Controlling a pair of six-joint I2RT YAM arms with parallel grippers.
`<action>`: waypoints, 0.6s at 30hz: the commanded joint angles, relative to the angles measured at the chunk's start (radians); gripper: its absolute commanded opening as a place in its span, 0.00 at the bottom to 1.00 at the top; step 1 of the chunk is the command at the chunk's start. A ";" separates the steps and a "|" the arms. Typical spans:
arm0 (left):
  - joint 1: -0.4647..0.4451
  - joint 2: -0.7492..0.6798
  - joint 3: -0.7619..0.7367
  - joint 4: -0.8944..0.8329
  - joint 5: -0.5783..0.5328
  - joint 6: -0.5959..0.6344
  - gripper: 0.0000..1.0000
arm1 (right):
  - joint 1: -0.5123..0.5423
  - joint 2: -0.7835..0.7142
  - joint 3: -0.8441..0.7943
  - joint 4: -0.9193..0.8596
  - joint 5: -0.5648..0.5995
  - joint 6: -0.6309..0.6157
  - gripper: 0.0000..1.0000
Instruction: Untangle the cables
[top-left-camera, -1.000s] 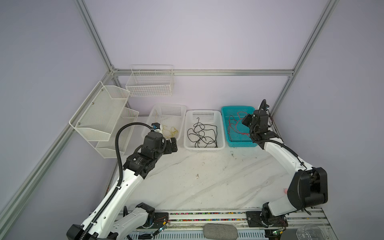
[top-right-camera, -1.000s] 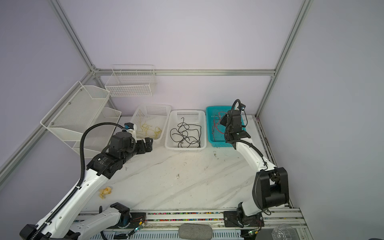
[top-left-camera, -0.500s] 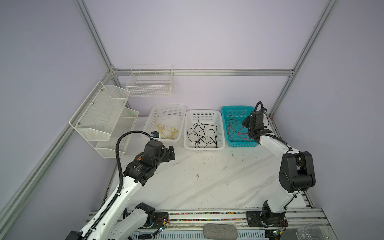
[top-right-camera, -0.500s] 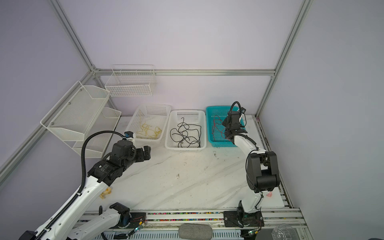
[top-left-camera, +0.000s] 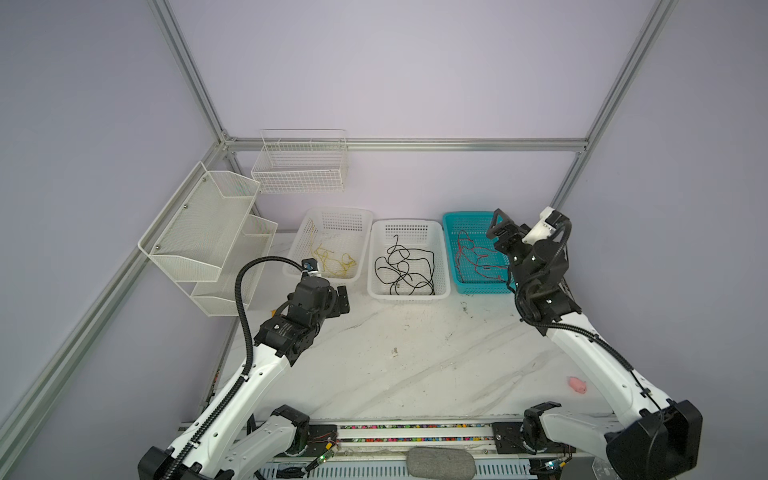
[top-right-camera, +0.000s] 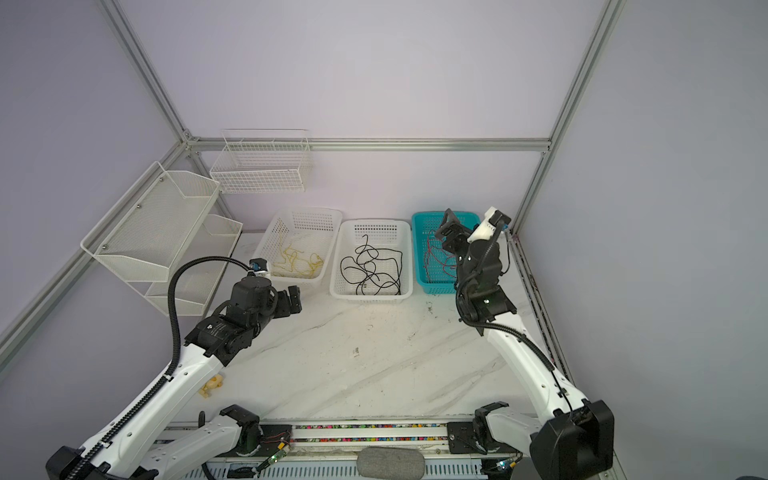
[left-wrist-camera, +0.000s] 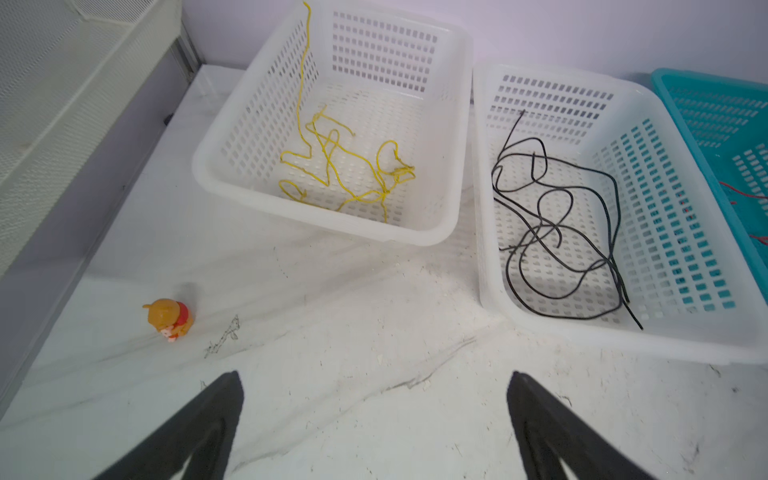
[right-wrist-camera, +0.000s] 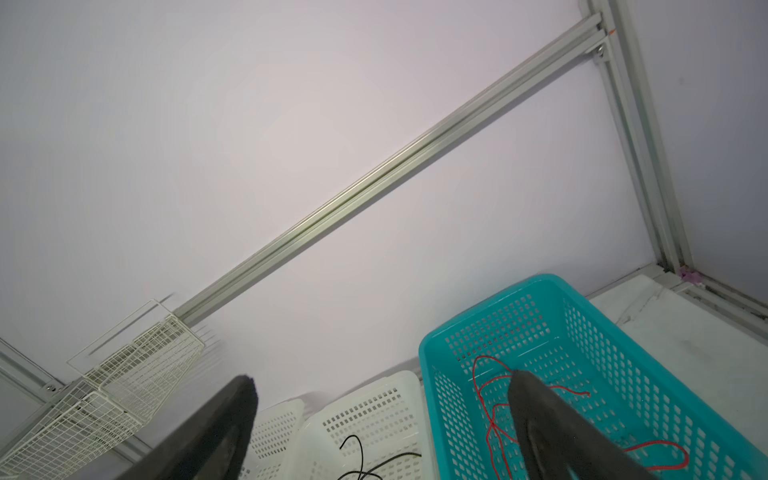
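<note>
Left wrist cam shows us the left gripper (left-wrist-camera: 374, 376) spread wide over the table (left-wrist-camera: 374, 291), gripping nothing; right gripper (right-wrist-camera: 382, 376) is gaping too and empty, hanging over the teal basket (top-left-camera: 467, 215); far as we can see the yellow cables (left-wrist-camera: 328, 162) sit in the left white basket (left-wrist-camera: 316, 216), black cables (left-wrist-camera: 552, 216) in the middle white basket (left-wrist-camera: 623, 338), red cables (top-left-camera: 473, 257) in the teal one.

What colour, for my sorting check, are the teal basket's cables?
Red cables, clearest in the right wrist view.
</note>
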 joint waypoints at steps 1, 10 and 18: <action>0.001 0.004 -0.062 0.151 -0.117 0.082 0.99 | 0.021 -0.073 -0.131 0.205 0.117 -0.135 0.97; 0.135 0.106 -0.234 0.473 -0.236 0.200 1.00 | 0.031 -0.033 -0.348 0.365 0.358 -0.318 0.97; 0.268 0.103 -0.398 0.787 -0.168 0.235 1.00 | -0.019 0.136 -0.445 0.555 0.395 -0.467 0.97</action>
